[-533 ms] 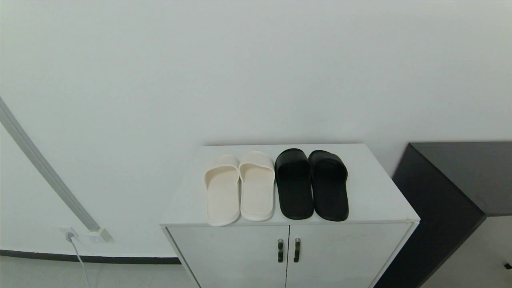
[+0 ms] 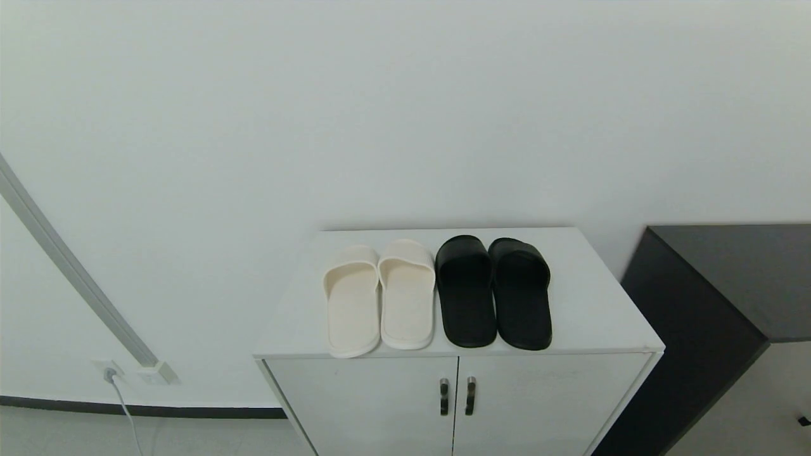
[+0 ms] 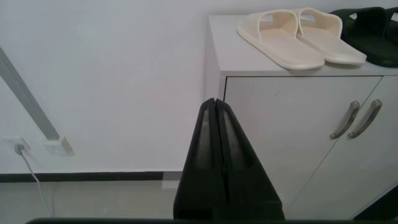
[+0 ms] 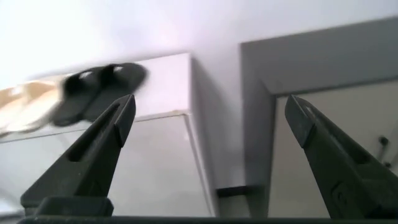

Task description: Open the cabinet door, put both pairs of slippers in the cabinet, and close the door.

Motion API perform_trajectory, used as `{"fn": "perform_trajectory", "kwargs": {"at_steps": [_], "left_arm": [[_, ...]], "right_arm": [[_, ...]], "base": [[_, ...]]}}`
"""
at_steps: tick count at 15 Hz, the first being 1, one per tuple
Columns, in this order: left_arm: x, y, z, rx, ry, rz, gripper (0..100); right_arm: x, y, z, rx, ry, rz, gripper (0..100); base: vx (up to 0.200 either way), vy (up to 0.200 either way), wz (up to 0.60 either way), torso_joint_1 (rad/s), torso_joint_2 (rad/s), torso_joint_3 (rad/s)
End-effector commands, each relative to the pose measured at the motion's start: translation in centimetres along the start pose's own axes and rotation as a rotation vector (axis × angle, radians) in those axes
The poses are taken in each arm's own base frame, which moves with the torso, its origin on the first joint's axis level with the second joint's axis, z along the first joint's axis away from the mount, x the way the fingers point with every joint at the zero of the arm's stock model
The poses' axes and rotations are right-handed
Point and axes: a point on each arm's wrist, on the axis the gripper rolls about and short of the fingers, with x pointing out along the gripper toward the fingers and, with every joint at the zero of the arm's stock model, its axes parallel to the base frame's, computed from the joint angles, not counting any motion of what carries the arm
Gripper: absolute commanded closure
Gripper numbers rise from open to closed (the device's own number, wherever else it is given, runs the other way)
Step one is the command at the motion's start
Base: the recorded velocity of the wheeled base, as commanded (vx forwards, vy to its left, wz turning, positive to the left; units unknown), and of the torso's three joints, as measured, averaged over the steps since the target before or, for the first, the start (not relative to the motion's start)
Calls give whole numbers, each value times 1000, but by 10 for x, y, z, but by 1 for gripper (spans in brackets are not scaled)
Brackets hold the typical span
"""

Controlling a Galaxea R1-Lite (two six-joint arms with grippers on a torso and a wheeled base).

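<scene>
On top of the white two-door cabinet (image 2: 589,310), its doors shut, lie a pair of cream rubber slippers (image 2: 393,304) and, touching it on the right, a pair of black rubber slippers (image 2: 475,297). Small metal handles (image 2: 445,396) flank the door seam. My left gripper (image 3: 215,101) is closed on nothing; my right gripper (image 4: 210,102) gapes wide.

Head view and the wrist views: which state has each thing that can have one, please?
White two-door cabinet: both doors shut.
Pair of cream rubber slippers: lying flat on the cabinet top, side by side.
Pair of black rubber slippers: lying flat on the cabinet top, beside the cream pair.
Left tool: shut, empty.
Right tool: open, empty.
Grey cable: plugged into the wall socket.
</scene>
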Motion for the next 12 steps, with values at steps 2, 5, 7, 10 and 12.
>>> {"fn": "perform_trajectory", "kwargs": {"at_steps": [2, 5, 7, 10, 12], "left_arm": [[0, 0, 0, 0, 1, 1, 100], [0, 0, 0, 3, 1, 1, 100], [0, 0, 0, 3, 1, 1, 100], [0, 0, 0, 1, 1, 1, 100], [0, 0, 0, 1, 1, 1, 100]], "right_arm": [[46, 7, 4, -55, 336, 146, 0], [95, 18, 4, -84, 471, 238, 0], [129, 37, 7, -66, 499, 334, 0], [164, 89, 19, -16, 497, 377, 0], [175, 135, 31, 13, 478, 400, 0]], "base": [[0, 0, 0, 0, 0, 0], [0, 0, 0, 0, 0, 0], [0, 0, 0, 0, 0, 0], [0, 0, 0, 0, 0, 0], [0, 0, 0, 0, 0, 0]]}}
